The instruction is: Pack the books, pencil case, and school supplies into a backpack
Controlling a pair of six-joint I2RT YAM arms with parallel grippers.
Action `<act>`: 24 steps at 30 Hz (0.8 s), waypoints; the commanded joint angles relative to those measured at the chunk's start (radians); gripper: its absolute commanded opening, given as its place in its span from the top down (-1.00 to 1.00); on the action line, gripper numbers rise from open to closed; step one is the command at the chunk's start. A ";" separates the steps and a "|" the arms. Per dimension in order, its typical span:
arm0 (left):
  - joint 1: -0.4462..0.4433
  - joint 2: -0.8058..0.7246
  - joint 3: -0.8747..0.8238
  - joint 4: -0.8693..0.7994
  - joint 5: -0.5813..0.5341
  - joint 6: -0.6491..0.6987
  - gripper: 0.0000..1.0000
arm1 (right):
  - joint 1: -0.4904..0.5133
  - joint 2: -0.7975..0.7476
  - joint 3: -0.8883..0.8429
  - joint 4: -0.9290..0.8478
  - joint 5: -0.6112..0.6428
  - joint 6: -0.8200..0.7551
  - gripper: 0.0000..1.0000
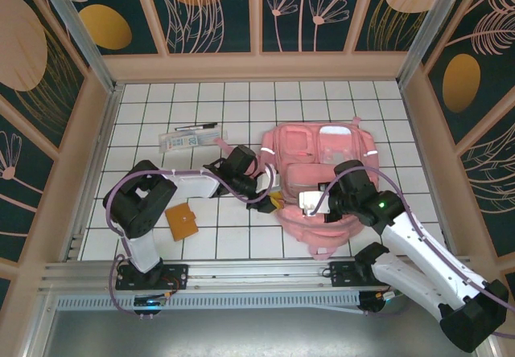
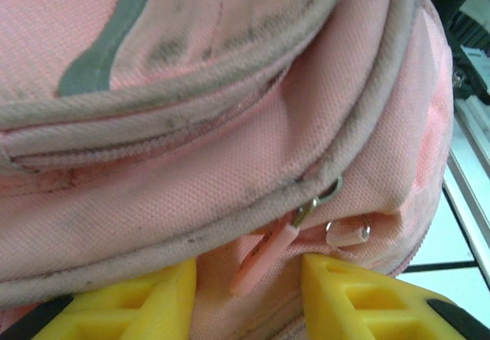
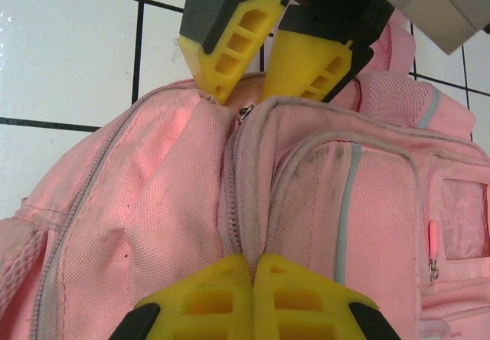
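Observation:
The pink backpack point(image 1: 322, 172) lies flat right of the middle. My left gripper point(image 2: 249, 290) is open against its side. A pink zipper pull point(image 2: 264, 259) hangs between the yellow fingers point(image 2: 145, 302), touching neither. From the right wrist view, this left gripper point(image 3: 260, 68) straddles the zipper's end. My right gripper point(image 3: 253, 271) is shut on the backpack's point(image 3: 153, 202) fabric seam beside the zipper teeth. The orange-brown notebook point(image 1: 182, 221) lies by the left arm. The clear pencil case point(image 1: 187, 140) rests further back, with a loose dark pen point(image 1: 197, 126) behind it.
Wooden walls box in the white tiled table point(image 1: 161, 100). The left arm point(image 1: 193, 182) stretches across from its base towards the backpack's left edge. An aluminium rail point(image 1: 241, 276) runs along the near edge.

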 commanded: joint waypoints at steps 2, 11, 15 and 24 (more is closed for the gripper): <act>-0.008 0.006 0.006 0.107 0.127 -0.055 0.30 | 0.024 -0.025 0.027 0.093 -0.077 -0.004 1.00; -0.009 -0.055 -0.020 0.017 0.121 0.029 1.00 | 0.040 -0.034 0.012 0.052 -0.045 -0.017 1.00; -0.003 -0.073 -0.007 -0.073 0.023 0.086 1.00 | 0.043 -0.037 0.005 0.004 -0.017 -0.053 1.00; 0.157 -0.138 -0.038 -0.031 -0.147 -0.028 1.00 | 0.082 -0.062 -0.046 -0.086 0.035 -0.105 1.00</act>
